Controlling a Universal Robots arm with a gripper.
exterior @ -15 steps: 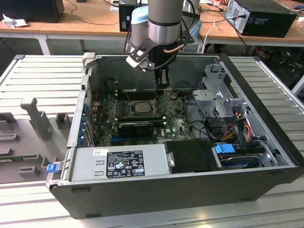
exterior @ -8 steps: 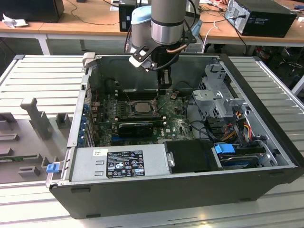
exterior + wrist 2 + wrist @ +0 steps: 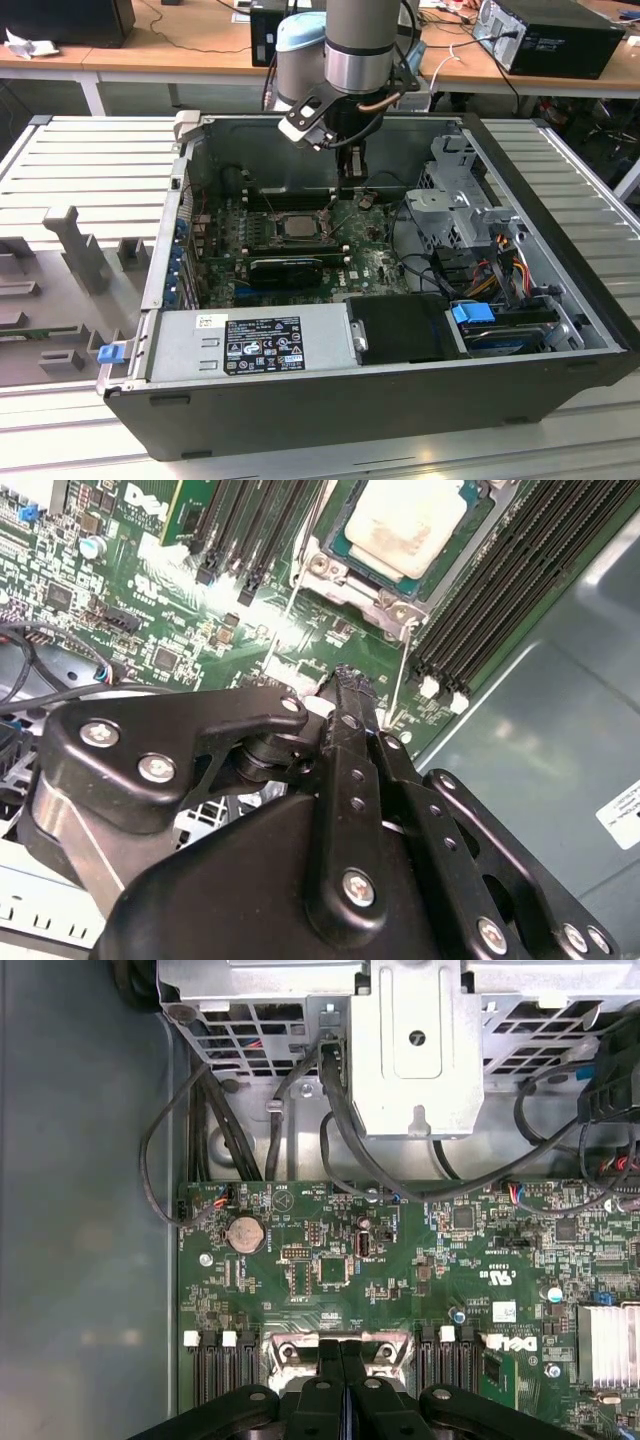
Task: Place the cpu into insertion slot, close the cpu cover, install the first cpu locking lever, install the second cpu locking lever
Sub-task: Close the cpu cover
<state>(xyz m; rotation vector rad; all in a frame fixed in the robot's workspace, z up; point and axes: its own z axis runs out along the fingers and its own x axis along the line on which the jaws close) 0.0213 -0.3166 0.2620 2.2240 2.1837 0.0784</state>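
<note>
Silver-beige cpu (image 3: 405, 525) flat, face up in insertion slot (image 3: 325, 568), gripper (image 3: 352, 680) fingers pressed together nearby

Matt black pincer (image 3: 352, 685), dull pale metal cpu (image 3: 405, 525), glossy green circuit board (image 3: 320, 1230), smooth grey metal case (image 3: 80, 1210)

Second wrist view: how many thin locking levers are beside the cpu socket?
2. One lever runs beside the memory slots with white clips; the other lever beside the slots with black clips. None seems hidden.
</note>
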